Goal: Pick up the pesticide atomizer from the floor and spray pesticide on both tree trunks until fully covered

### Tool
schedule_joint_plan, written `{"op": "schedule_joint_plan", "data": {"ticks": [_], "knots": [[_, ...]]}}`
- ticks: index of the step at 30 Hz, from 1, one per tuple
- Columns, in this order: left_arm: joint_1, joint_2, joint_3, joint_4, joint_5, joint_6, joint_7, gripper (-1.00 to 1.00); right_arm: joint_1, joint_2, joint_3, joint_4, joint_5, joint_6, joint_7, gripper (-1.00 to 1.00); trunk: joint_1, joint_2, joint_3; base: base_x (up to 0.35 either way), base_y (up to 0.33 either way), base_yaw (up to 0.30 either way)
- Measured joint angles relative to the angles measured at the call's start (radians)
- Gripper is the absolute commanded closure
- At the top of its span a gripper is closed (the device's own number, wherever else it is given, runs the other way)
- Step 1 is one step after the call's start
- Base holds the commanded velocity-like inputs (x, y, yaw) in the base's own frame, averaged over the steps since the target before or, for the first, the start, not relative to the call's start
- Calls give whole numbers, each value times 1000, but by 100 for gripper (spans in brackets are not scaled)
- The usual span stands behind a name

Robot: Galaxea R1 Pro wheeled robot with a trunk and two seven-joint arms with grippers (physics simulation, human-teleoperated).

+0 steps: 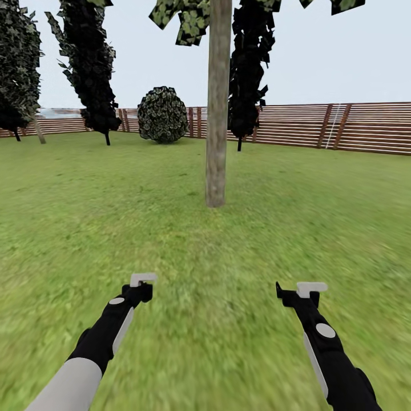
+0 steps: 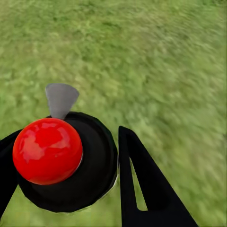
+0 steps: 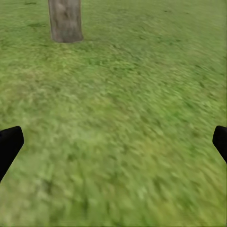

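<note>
In the left wrist view the pesticide atomizer point(image 2: 92, 165) appears as a round blackish body with a glossy red cap and a grey nozzle. My left gripper point(image 2: 66, 137) is shut on it, black fingers point(image 2: 142, 189) pressing both sides. In the head view the left gripper point(image 1: 141, 286) hangs low over the grass. A tree trunk point(image 1: 217, 114), grey-brown and mottled, rises straight ahead, a few arm lengths beyond both hands. Its base also shows in the right wrist view as the tree trunk point(image 3: 65, 20). My right gripper point(image 1: 301, 290) is open, fingers point(image 3: 9, 144) wide apart over bare grass.
Lawn point(image 1: 319, 200) stretches all around. A brown slat fence point(image 1: 354, 127) runs along the back. A round bush point(image 1: 162, 114) and dark trees point(image 1: 85, 68) stand near the fence, another dark tree point(image 1: 247, 74) behind the trunk.
</note>
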Motion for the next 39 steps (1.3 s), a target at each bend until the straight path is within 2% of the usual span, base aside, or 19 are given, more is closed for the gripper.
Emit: {"op": "schedule_joint_plan", "data": {"ticks": [24, 39], "knots": [[0, 0, 0, 0, 1, 0, 0, 100, 0, 0, 0, -1, 0, 0, 0, -100, 0, 0, 0, 340, 0, -3], [0, 0, 0, 0, 0, 0, 0, 100, 0, 0, 0, -3, 0, 0, 0, -100, 0, 0, 0, 340, 0, -165]]}}
